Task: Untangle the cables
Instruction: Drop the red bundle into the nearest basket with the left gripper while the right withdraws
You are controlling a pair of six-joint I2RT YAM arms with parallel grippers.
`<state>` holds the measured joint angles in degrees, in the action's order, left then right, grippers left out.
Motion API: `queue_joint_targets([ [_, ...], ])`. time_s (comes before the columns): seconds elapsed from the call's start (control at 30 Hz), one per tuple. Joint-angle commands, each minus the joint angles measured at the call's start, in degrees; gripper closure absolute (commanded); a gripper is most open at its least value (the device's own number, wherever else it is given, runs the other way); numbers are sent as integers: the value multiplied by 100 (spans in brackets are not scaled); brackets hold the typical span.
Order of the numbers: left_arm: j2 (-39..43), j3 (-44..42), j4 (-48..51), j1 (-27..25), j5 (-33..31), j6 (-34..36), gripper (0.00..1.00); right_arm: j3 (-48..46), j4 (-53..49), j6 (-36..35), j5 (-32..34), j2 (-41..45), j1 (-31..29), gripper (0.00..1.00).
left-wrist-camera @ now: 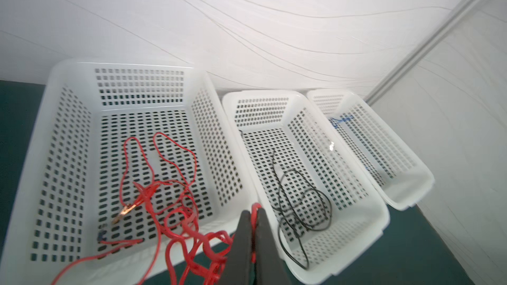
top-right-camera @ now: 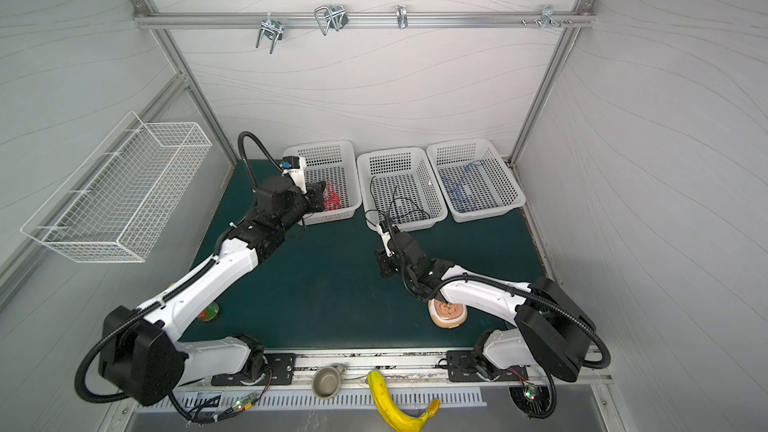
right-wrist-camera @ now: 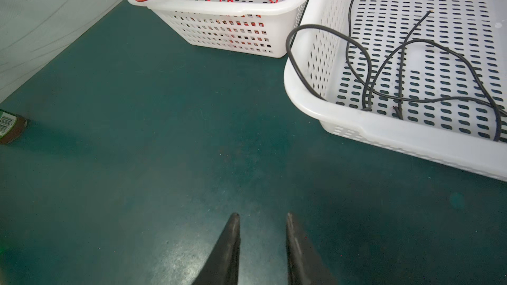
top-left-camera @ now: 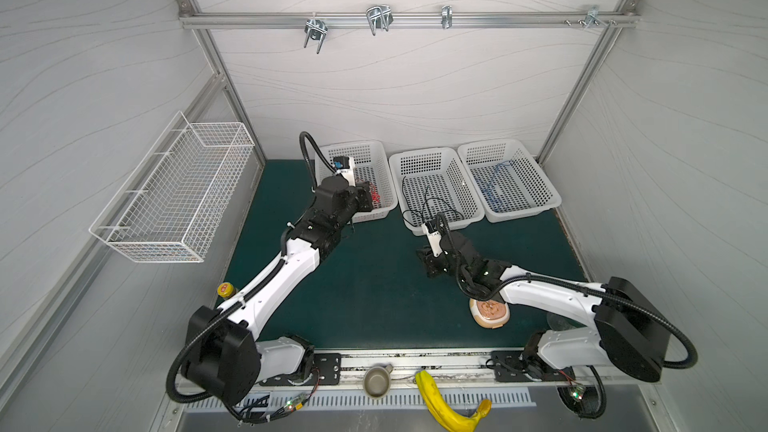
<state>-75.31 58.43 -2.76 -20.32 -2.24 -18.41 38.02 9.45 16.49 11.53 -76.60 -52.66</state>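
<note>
Three white baskets in a row at the back of the green tabletop, apparently one per colour for sorting: left basket, middle basket, right basket.

Left gripper: clenched on a strand of the red cables at the left basket's near rim, probably to feed it in.

Right gripper: parted, empty, above bare tabletop beside the middle basket.

Thin and looped, red cables partly spilt over that rim, one clip showing; black cables loosely coiled in the middle basket; blue cables faint in the right basket.

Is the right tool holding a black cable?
No, the right tool is open over the green mat, nothing between its jaws; the black cables lie mostly in a white basket.
</note>
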Motion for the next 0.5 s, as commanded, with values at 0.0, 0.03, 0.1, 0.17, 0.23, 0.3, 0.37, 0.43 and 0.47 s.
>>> queue_joint_targets([
  [0.0,-669,567,174,337,-119,40,100,97,-82,-42,90,57,2,70],
  [0.03,-879,716,255,421,-106,23,100,56,-84,-22,106,93,2,70],
  [0.1,-1333,1017,428,573,-39,-12,100,-42,-79,27,176,215,2,69],
  [0.17,-1696,1212,515,657,60,-20,100,-129,-109,72,230,333,2,68],
  [0.23,-1965,1358,570,695,180,-22,100,-213,-152,107,290,461,2,67],
  [0.3,-2196,1466,607,704,274,-14,99,-284,-226,128,372,601,2,66],
  [0.37,-2338,1520,625,705,341,-10,96,-357,-275,134,442,712,2,65],
  [0.43,-2421,1547,634,704,364,-4,91,-407,-301,143,502,815,2,64],
  [0.47,-2447,1559,642,704,378,-4,88,-437,-311,152,516,864,2,64],
])
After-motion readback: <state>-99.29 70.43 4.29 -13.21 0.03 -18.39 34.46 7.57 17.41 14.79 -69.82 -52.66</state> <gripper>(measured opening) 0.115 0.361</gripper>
